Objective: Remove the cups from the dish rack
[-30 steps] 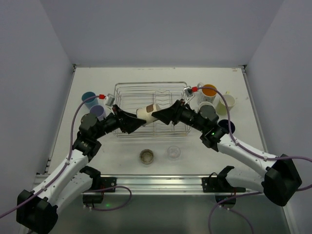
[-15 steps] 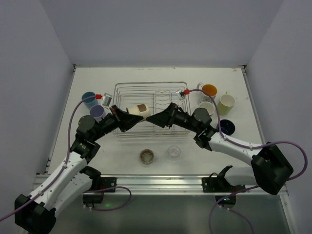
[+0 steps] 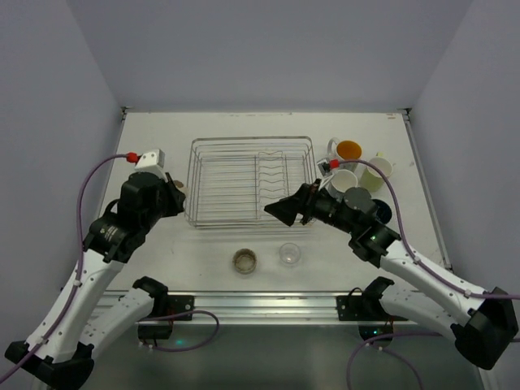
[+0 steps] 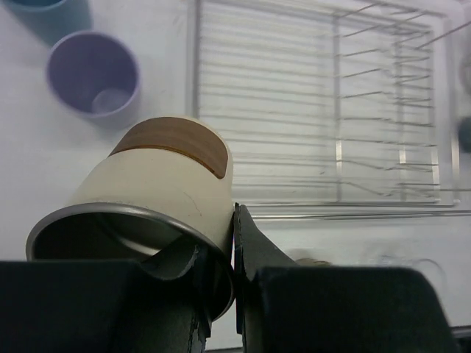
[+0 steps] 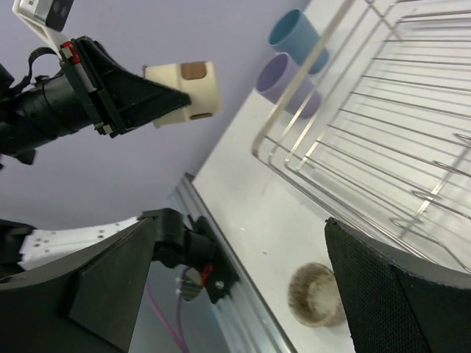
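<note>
claw on the left (image 4: 221,246) is clamped hard on the wall of the cream cup (image 4: 151,187), one finger inside the rim and one outside. it carries the cup tilted and clear of the tabletop (image 4: 44,184), left of the dish rack (image 4: 324,110). a rim pinch suits a cup too wide to span. the lavender cup (image 4: 93,73) and teal cup (image 4: 44,11) stand just beyond, so the set-down needs a bare spot beside them. right claw (image 3: 284,213) is spread wide with nothing in it, at the rack's near right corner. the rack looks empty, though the wrist views show only part of it. metallic cup (image 3: 244,261) and clear glass (image 3: 289,254) stand in front.
</note>
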`<state>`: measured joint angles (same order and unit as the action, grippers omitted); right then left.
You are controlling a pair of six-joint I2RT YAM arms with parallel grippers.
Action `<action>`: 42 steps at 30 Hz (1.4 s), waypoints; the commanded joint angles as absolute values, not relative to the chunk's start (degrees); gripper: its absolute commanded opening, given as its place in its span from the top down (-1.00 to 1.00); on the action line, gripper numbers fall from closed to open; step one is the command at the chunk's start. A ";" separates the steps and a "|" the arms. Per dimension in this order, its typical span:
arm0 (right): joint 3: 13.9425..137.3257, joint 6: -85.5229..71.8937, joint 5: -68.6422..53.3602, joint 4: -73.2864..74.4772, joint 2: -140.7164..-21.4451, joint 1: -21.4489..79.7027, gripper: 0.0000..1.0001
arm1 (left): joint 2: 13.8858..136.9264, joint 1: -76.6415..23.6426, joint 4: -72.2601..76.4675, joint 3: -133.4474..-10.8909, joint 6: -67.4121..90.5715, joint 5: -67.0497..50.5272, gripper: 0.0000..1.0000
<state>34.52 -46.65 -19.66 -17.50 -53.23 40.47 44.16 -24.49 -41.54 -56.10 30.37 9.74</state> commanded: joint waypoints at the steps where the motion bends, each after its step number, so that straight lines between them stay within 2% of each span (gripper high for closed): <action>1: 37.18 -38.50 -12.23 -3.62 -47.40 40.34 -0.98 | 45.26 -24.35 -55.45 -56.69 30.32 23.98 1.00; 6: 37.00 -35.51 -8.79 1.58 -42.37 40.43 -0.98 | 51.67 -22.07 -55.56 -56.43 30.59 25.85 1.00; 13: 36.12 -33.75 -9.14 2.99 -40.34 40.43 -0.98 | 60.90 -6.17 -50.02 -52.13 23.21 9.59 1.00; 20: 35.16 -33.57 -7.91 3.43 -37.18 40.34 -0.98 | 70.82 -3.96 -45.53 -48.43 22.85 1.95 1.00; 25: 34.54 -33.57 -6.86 3.60 -36.21 40.43 -0.98 | 73.65 -2.29 -41.40 -46.32 23.55 0.53 0.99; 27: 34.54 -33.57 -6.68 3.60 -36.47 40.43 -0.98 | 74.18 -2.11 -40.35 -45.71 23.91 0.26 0.82; 29: 34.63 -33.49 -6.77 3.69 -36.91 40.43 -0.98 | 73.92 -2.11 -39.99 -45.35 23.91 0.26 0.54; 30: 34.54 -33.49 -6.77 3.78 -37.09 40.43 -0.98 | 73.48 -2.11 -39.99 -45.35 23.99 0.26 0.37; 31: 34.72 -33.49 -6.68 3.78 -37.18 40.43 -0.98 | 72.95 -2.11 -39.90 -45.35 23.99 0.26 0.07; 33: 34.98 -33.40 -6.50 3.78 -37.88 40.34 -0.98 | 71.02 -2.11 -39.90 -45.79 23.82 0.26 -0.20; 36: 35.42 -33.31 -6.33 4.13 -38.49 40.43 -0.98 | 68.21 -2.11 -40.78 -46.84 23.20 0.26 -0.46; 42: 37.35 -33.75 -5.71 5.97 -37.09 40.43 -0.98 | 58.29 -2.11 -41.84 -53.07 21.62 -4.30 -0.68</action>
